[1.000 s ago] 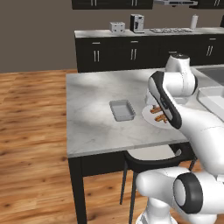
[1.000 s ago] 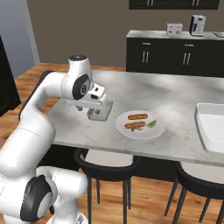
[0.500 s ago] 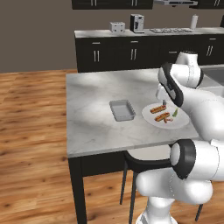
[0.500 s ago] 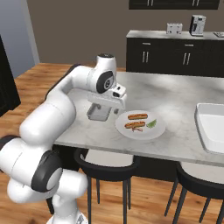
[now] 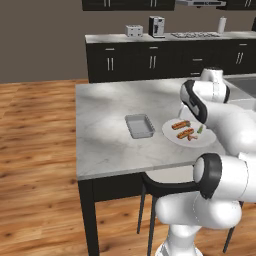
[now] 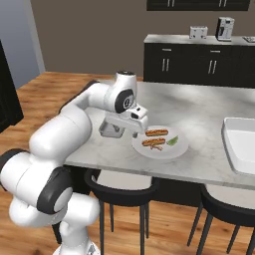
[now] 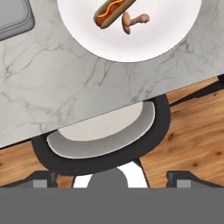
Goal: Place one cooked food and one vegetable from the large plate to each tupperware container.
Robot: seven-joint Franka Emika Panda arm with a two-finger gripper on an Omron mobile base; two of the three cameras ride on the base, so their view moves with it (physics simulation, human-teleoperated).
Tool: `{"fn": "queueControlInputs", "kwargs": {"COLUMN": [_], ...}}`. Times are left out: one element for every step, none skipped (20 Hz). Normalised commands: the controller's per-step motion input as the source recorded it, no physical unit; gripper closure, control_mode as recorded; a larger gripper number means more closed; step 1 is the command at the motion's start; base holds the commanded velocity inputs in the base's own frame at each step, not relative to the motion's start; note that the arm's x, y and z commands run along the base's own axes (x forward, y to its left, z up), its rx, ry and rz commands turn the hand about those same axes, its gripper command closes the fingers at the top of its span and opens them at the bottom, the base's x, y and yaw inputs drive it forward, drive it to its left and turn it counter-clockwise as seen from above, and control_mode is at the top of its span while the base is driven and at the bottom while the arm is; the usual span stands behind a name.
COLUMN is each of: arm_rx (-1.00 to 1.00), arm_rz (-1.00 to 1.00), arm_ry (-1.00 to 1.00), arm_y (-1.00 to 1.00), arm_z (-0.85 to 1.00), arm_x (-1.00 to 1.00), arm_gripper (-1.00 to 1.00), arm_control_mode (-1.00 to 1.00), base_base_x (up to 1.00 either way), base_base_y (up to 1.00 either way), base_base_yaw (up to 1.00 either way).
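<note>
The large plate (image 6: 164, 151) lies on the marble counter near its front edge. On it are two hot dogs (image 6: 156, 132) and a green vegetable (image 6: 173, 141). In the hand view the plate (image 7: 144, 43) carries a hot dog (image 7: 110, 13) and a small brown piece (image 7: 134, 20). The grey tupperware container (image 5: 139, 125) sits left of the plate. At the far right stands the white one (image 6: 225, 144). My gripper (image 6: 127, 128) hangs above the counter's front edge, in front of the plate's near side. It is open and holds nothing, fingertips (image 7: 43, 179) wide apart.
A black stool with a pale seat (image 7: 103, 140) stands under the counter's front edge, right below my hand. A second stool (image 6: 224, 199) is to the right. Dark cabinets with a toaster (image 5: 133, 31) and a coffee machine (image 5: 156, 26) line the back wall.
The arm has swung from over the grey container toward the plate's near side. The jaws stayed wide apart and carry nothing.
</note>
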Motion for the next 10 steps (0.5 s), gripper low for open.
{"fn": "queueControlInputs", "kwargs": {"arm_rx": [0.0,0.0,0.0,0.0,0.0,0.0,0.0,0.0,-0.02,-0.03], "arm_rz": [0.04,0.07,0.1,0.13,0.17,0.27,0.31,0.37,0.35,0.29], "arm_ry": [0.0,0.06,0.03,0.01,0.0,0.0,-0.04,-0.03,0.0,0.0], "arm_y": [-0.51,-0.53,-0.51,-0.44,-0.36,-0.29,-0.26,-0.44,-0.4,-0.39], "arm_z": [-0.13,-0.08,-0.16,-0.23,-0.36,-0.66,-0.77,-0.7,-0.61,-0.49], "arm_x": [0.0,0.0,0.0,0.0,0.0,0.04,0.16,0.14,0.17,0.06], "arm_gripper": [-1.0,-1.0,-1.0,-1.0,-1.0,-1.0,-1.0,-1.0,-1.0,-1.0], "arm_control_mode": [-1.0,-1.0,-1.0,-1.0,-1.0,-1.0,-1.0,-1.0,-1.0,-1.0], "base_base_x": [0.0,0.0,0.0,0.0,0.0,0.0,0.0,0.0,0.0,0.0], "base_base_y": [0.0,0.0,0.0,0.0,0.0,0.0,0.0,0.0,0.0,0.0], "base_base_yaw": [0.0,0.0,0.0,0.0,0.0,0.0,0.0,0.0,0.0,0.0]}}
